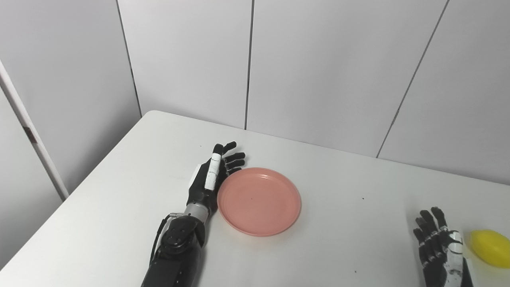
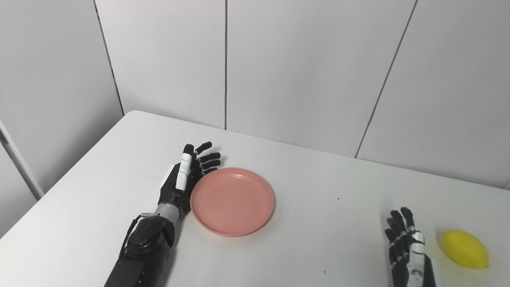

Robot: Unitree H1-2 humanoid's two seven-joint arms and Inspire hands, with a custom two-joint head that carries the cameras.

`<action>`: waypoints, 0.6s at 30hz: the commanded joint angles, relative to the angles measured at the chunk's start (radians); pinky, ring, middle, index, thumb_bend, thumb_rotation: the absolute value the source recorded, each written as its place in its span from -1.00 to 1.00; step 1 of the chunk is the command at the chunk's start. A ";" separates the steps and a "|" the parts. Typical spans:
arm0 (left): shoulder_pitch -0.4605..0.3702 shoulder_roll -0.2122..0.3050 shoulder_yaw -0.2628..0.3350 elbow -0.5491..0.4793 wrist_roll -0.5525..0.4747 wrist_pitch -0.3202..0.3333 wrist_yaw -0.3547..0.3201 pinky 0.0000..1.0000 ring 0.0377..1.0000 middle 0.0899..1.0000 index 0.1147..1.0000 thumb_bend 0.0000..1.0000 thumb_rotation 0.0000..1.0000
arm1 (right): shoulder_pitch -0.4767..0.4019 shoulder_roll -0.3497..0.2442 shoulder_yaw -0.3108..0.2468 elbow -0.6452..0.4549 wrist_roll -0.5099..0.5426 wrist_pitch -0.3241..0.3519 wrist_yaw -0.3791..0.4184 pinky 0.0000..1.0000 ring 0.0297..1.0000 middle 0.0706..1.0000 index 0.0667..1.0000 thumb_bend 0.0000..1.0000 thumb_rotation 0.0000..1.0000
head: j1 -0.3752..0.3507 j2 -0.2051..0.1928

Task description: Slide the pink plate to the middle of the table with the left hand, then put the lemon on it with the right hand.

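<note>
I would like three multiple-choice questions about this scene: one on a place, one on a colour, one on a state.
1. Where is the lemon?
A. on the plate
B. on the table, right of the right robot hand
C. in the left robot hand

2. What colour is the plate?
A. pink
B. blue
C. green

3. How is the left robot hand?
A. closed on the lemon
B. open, against the plate's left rim
C. out of view

Key: 1 B, the lemon lies on the table beside the right robot hand. 2 A, the plate is pink. 3 B, its fingers are spread by the rim.
</note>
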 commanded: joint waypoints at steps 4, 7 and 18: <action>0.025 -0.023 -0.014 -0.002 0.009 0.083 0.012 0.51 0.47 0.41 0.59 0.90 0.93 | 0.052 0.046 0.023 0.046 0.005 0.013 0.000 1.00 0.94 0.88 0.91 0.40 0.99 | -0.013 0.005; 0.030 -0.023 -0.014 -0.007 0.013 0.090 0.012 0.50 0.46 0.40 0.60 0.93 0.92 | 0.052 0.047 0.031 0.043 -0.001 0.017 0.000 1.00 0.94 0.89 0.92 0.39 1.00 | -0.039 0.011; 0.037 -0.020 -0.014 -0.024 0.000 0.110 -0.007 0.46 0.46 0.44 0.65 0.86 0.91 | 0.046 0.073 0.037 0.058 -0.017 0.001 -0.011 1.00 0.92 0.86 0.89 0.41 0.93 | -0.098 0.020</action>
